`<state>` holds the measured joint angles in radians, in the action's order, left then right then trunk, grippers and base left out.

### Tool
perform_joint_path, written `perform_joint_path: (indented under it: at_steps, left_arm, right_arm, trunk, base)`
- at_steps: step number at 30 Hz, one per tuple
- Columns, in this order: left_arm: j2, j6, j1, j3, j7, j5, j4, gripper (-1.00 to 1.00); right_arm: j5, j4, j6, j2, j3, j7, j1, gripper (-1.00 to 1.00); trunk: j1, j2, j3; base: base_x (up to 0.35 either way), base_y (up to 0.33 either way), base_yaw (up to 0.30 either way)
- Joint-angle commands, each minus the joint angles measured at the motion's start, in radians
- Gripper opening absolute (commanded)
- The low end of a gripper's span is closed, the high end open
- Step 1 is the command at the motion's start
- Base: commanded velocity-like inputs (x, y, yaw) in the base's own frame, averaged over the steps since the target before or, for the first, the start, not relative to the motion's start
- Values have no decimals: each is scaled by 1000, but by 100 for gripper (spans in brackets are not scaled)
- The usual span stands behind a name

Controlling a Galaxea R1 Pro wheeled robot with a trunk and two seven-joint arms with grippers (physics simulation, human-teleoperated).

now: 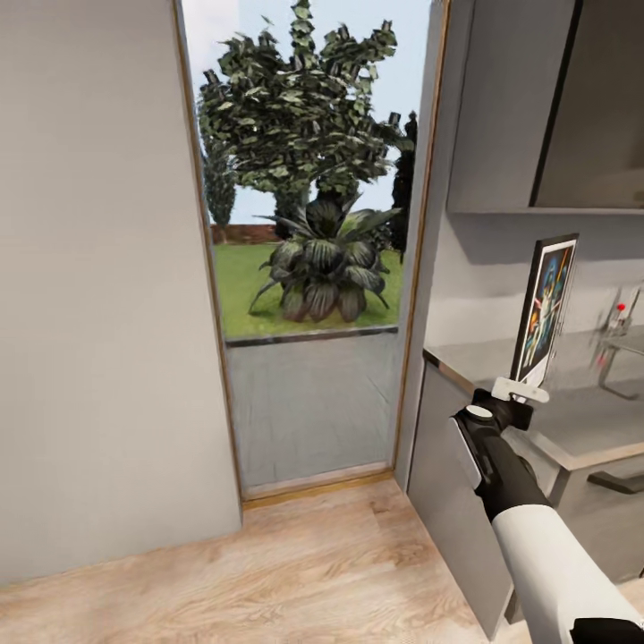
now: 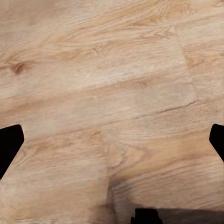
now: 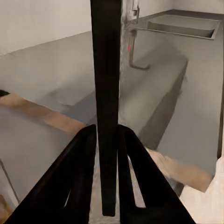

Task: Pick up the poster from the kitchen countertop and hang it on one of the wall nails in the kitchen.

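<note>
The poster (image 1: 545, 309) stands upright, seen almost edge-on, with a black frame, white border and dark blue art. My right gripper (image 1: 519, 390) is shut on its lower edge and holds it above the front corner of the grey kitchen countertop (image 1: 572, 407). In the right wrist view the poster's black edge (image 3: 106, 93) runs straight between the two dark fingers (image 3: 81, 168), which press on both sides of it. My left gripper (image 2: 112, 144) hangs open over bare wooden floor (image 2: 107, 84), its dark fingertips (image 2: 8, 144) far apart. No wall nails can be made out.
A tall glass door (image 1: 309, 250) ahead looks onto a garden with a large plant. A plain pale wall (image 1: 94, 286) fills the left. Grey cabinet fronts (image 1: 447, 483) stand under the counter, an upper cabinet (image 1: 537, 98) above it. A sink (image 3: 184, 25) with a tap lies further along the counter.
</note>
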<state>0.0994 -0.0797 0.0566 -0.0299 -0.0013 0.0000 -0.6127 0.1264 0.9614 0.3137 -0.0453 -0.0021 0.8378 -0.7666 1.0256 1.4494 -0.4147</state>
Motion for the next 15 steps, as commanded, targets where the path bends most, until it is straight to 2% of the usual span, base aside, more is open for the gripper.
perform_joint_path:
  at_steps: [1,2,3,6,8,9,10,15]
  left_arm:
    - [0,-2,0,-1,0,0,-1,100]
    - [0,-2,0,-1,0,0,-1,100]
    - [0,-2,0,-1,0,0,-1,100]
    - [0,-2,0,-1,0,0,-1,100]
    - [0,-2,0,-1,0,0,-1,100]
    - [0,-2,0,-1,0,0,-1,100]
    - [0,-2,0,-1,0,0,-1,100]
    - [0,-2,0,-1,0,0,-1,100]
  right_arm:
    - [4,2,7,1,9,3,0,-100]
    - [4,2,6,1,14,3,0,-100]
    - [4,2,6,6,44,2,0,-100]
    - [4,3,6,14,53,2,0,-100]
    - [4,4,6,20,75,2,0,-100]
    - [4,4,6,22,98,3,1,-100]
    - [4,6,5,27,118,3,1,-100]
    - [4,12,2,49,154,-1,7,-100]
  trunk:
    - [-1,1,0]
    - [-1,1,1]
    - [-1,1,1]
    - [-1,1,3]
    - [-1,1,5]
    - [-1,1,5]
    - [-1,1,6]
    - [-1,1,6]
  base:
    - [-336,0,258]
    - [-336,0,258]
    - [-337,0,258]
    - [-337,0,258]
    - [-332,0,238]
    - [-249,0,153]
    - [-159,0,98]
    - [-76,0,47]
